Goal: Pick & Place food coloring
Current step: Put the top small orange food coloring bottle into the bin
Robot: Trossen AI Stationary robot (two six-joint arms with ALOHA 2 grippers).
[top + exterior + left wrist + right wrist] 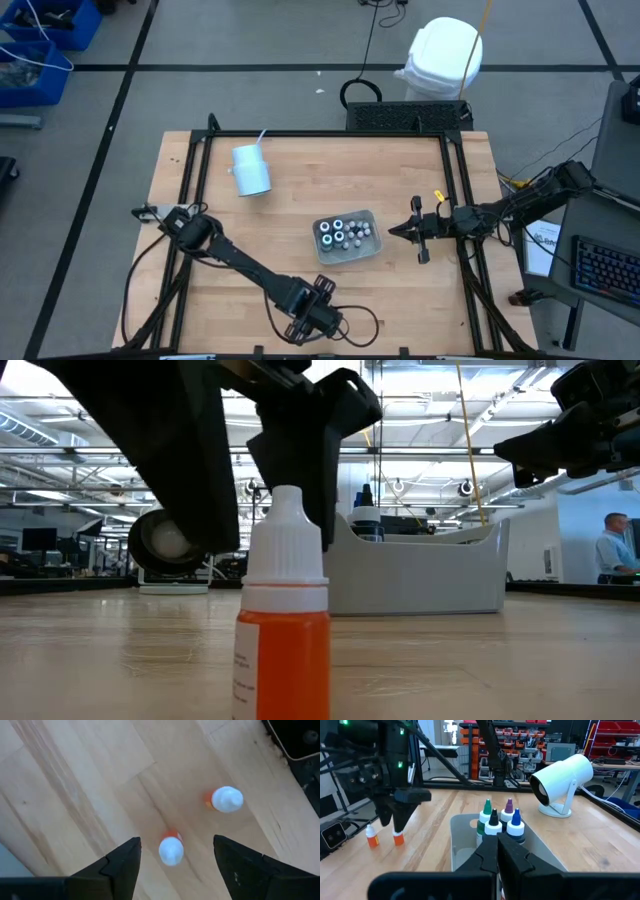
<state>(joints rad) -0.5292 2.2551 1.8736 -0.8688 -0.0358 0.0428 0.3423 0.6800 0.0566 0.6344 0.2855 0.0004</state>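
We see left gripper (pixel 175 862) at the table's 6 o'clock edge, fingers wide, straddling an orange bottle (pixel 171 849) without touching | second orange bottle (pixel 226 799) stands just beside | right gripper (pixel 398 231) at 3 o'clock of the tray (pixel 368 248), fingers pressed together, empty | remaining food coloring bottles (pixel 340 232) upright in tray, mid-table
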